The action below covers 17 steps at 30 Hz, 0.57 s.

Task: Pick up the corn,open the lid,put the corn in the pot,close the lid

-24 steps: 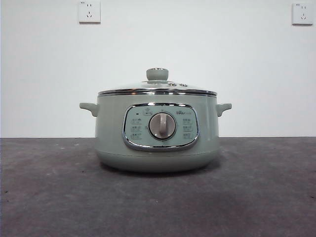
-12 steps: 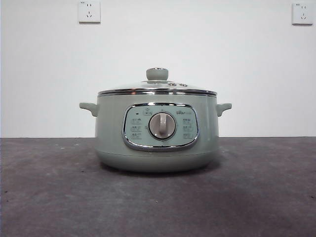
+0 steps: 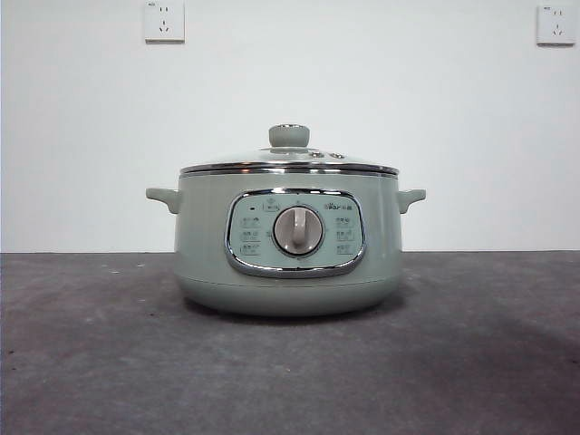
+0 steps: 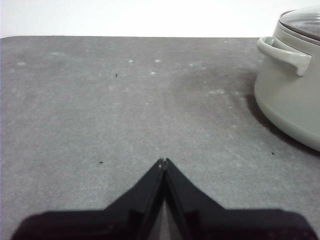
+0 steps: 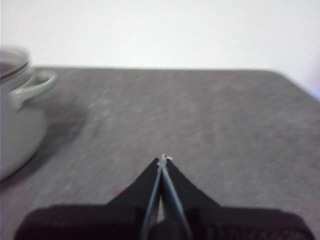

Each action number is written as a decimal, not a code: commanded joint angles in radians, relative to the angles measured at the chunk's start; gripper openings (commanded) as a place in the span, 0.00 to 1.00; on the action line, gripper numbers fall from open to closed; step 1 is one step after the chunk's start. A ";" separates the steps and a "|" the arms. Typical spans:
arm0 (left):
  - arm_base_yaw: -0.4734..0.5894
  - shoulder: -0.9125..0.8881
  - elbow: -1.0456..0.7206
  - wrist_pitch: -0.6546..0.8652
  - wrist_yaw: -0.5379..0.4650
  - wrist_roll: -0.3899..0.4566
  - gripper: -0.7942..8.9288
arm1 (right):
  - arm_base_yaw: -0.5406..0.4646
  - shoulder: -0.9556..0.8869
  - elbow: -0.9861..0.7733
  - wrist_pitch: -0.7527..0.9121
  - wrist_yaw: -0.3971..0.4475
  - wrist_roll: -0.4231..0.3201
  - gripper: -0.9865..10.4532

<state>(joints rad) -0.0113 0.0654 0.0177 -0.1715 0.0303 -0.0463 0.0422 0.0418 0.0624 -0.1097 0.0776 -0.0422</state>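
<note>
While sealed by the lid (image 3: 288, 161), sits mid-table (image 3: 91, 362) as a green pot (image 3: 288, 245). Beside that pot, clenched and empty: left gripper (image 4: 163, 161), right gripper (image 5: 163, 158). Corn nowhere visible.

The left gripper (image 4: 163, 161), jaws pressed together and empty, sits above the grey table (image 4: 125, 100), well apart from the lidded pot (image 4: 292, 95).

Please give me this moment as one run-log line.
pale green electric pot: domed glass lid on | corn: unseen | left end effector: shut, empty | right end effector: shut, empty
</note>
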 commanded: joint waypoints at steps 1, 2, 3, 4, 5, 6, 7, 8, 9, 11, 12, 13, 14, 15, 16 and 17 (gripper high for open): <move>0.002 0.000 -0.010 0.005 0.003 -0.005 0.08 | -0.021 -0.027 -0.044 -0.008 -0.005 0.002 0.09; 0.002 0.000 -0.010 0.005 0.003 -0.005 0.08 | -0.024 -0.035 -0.048 -0.040 -0.011 0.011 0.09; 0.002 0.000 -0.010 0.005 0.003 -0.005 0.08 | -0.027 -0.034 -0.048 -0.077 -0.011 0.009 0.09; 0.002 0.000 -0.010 0.005 0.003 -0.005 0.08 | -0.030 -0.032 -0.047 -0.078 -0.015 0.009 0.09; 0.002 0.000 -0.010 0.006 0.003 -0.005 0.08 | -0.031 -0.033 -0.047 -0.077 -0.016 0.014 0.09; 0.002 0.000 -0.010 0.006 0.003 -0.005 0.08 | -0.031 -0.034 -0.047 -0.078 -0.016 0.012 0.09; 0.002 0.001 -0.010 0.007 0.003 -0.005 0.08 | -0.031 -0.034 -0.047 -0.077 -0.014 0.012 0.09; 0.002 0.003 -0.010 0.006 0.003 -0.005 0.08 | -0.031 -0.034 -0.047 -0.076 -0.014 0.012 0.09; 0.002 0.005 -0.010 0.006 0.003 -0.005 0.08 | -0.031 -0.034 -0.047 -0.075 -0.018 0.013 0.09; 0.002 0.005 -0.010 0.006 0.003 -0.005 0.08 | -0.031 -0.034 -0.047 -0.075 -0.019 0.013 0.09; 0.002 0.006 -0.010 0.006 0.003 -0.005 0.08 | -0.031 -0.034 -0.047 -0.074 -0.019 0.013 0.09; 0.002 0.007 -0.010 0.006 0.003 -0.005 0.08 | -0.031 -0.034 -0.047 -0.074 -0.019 0.013 0.09; 0.002 0.007 -0.010 0.006 0.003 -0.005 0.08 | -0.031 -0.034 -0.047 -0.074 -0.019 0.013 0.09; 0.002 0.007 -0.010 0.006 0.003 -0.005 0.08 | -0.031 -0.034 -0.047 -0.074 -0.019 0.013 0.09; 0.002 0.007 -0.010 0.006 0.003 -0.005 0.08 | -0.031 -0.034 -0.047 -0.074 -0.019 0.013 0.09; 0.002 0.007 -0.010 0.006 0.003 -0.005 0.08 | -0.031 -0.034 -0.047 -0.074 -0.019 0.013 0.09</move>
<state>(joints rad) -0.0113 0.0711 0.0177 -0.1711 0.0303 -0.0463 0.0124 0.0101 0.0250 -0.1898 0.0597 -0.0380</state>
